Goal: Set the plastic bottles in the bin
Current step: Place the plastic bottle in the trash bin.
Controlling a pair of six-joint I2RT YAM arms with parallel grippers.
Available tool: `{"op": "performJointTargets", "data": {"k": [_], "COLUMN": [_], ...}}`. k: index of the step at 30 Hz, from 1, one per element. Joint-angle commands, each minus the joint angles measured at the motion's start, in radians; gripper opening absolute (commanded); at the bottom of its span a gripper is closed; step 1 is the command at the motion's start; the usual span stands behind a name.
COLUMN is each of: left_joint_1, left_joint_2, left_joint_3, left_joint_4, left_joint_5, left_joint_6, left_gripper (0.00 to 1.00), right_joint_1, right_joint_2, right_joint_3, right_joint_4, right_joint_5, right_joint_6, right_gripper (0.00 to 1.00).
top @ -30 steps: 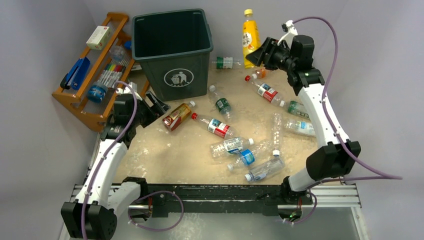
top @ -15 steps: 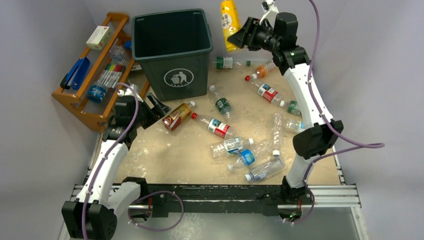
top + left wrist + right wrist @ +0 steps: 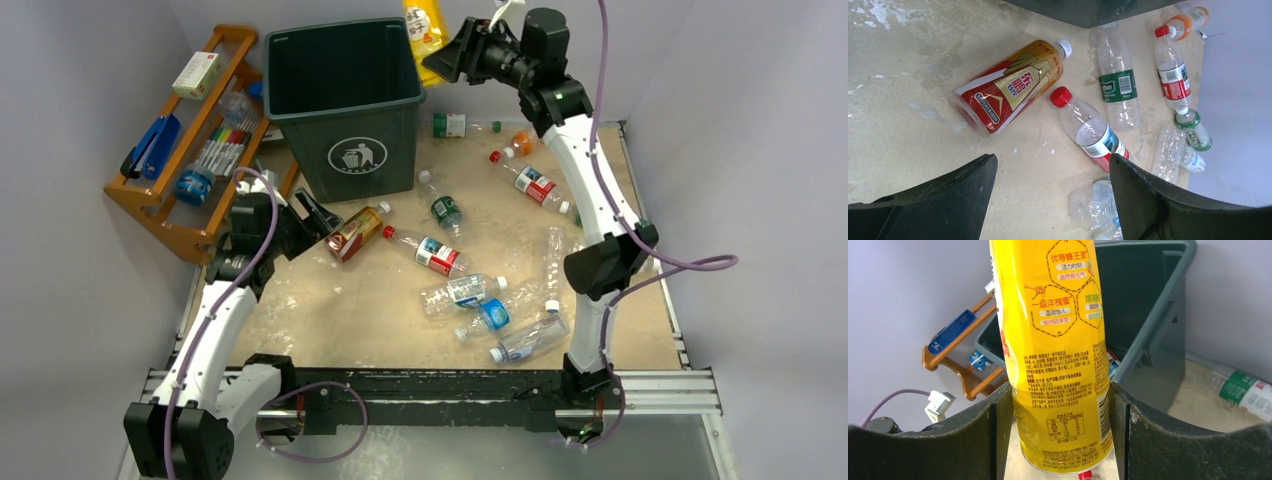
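My right gripper is shut on a yellow bottle and holds it high by the back right corner of the dark green bin. In the right wrist view the yellow bottle fills the gap between the fingers, with the bin's open mouth behind it. My left gripper is open and empty, well above the table beside a red-and-gold bottle. The left wrist view shows that bottle and a red-capped clear bottle ahead of the open gripper. Several more bottles lie across the table.
An orange wooden rack with markers and boxes stands left of the bin. A green-labelled bottle lies by the back wall. A cluster of clear crushed bottles lies near the front. Walls close in on left, back and right.
My right arm has carried the yellow bottle up and to the left, from the back right of the table to the bin's right rim. The left arm has barely moved.
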Motion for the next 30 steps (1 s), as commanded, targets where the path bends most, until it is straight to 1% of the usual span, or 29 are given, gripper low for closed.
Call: {"op": "performJointTargets", "data": {"k": [1, 10, 14, 20, 24, 26, 30], "left_joint_1": [0.002, 0.002, 0.002, 0.002, 0.001, 0.0, 0.001], "left_joint_2": [-0.028, -0.057, -0.072, -0.086, -0.085, -0.083, -0.074], "left_joint_3": [0.032, 0.053, 0.056, 0.05, 0.048, 0.051, 0.052], "left_joint_4": [0.011, -0.035, -0.049, -0.066, -0.067, -0.07, -0.068], "left_joint_5": [0.019, 0.025, 0.027, 0.027, 0.027, 0.022, 0.013], "left_joint_6": [0.024, 0.031, 0.032, 0.037, 0.04, 0.045, 0.048], "left_gripper": [0.82, 0.82, 0.82, 0.82, 0.82, 0.82, 0.82], "right_joint_1": [0.045, 0.093, 0.109, 0.126, 0.126, 0.126, 0.126], "right_joint_2": [0.016, 0.111, 0.145, 0.197, 0.238, 0.256, 0.247], "right_joint_3": [0.067, 0.153, 0.15, 0.179, 0.219, 0.247, 0.249], "right_joint_4": [0.117, 0.201, 0.233, 0.247, 0.242, 0.232, 0.231], "right_joint_5": [-0.028, 0.0, 0.015, 0.047, 0.053, 0.058, 0.068], "right_joint_6": [-0.033, -0.04, -0.036, -0.04, -0.051, -0.056, -0.072], "right_gripper": [0.45, 0.46, 0.47, 0.52, 0.58, 0.69, 0.79]}}
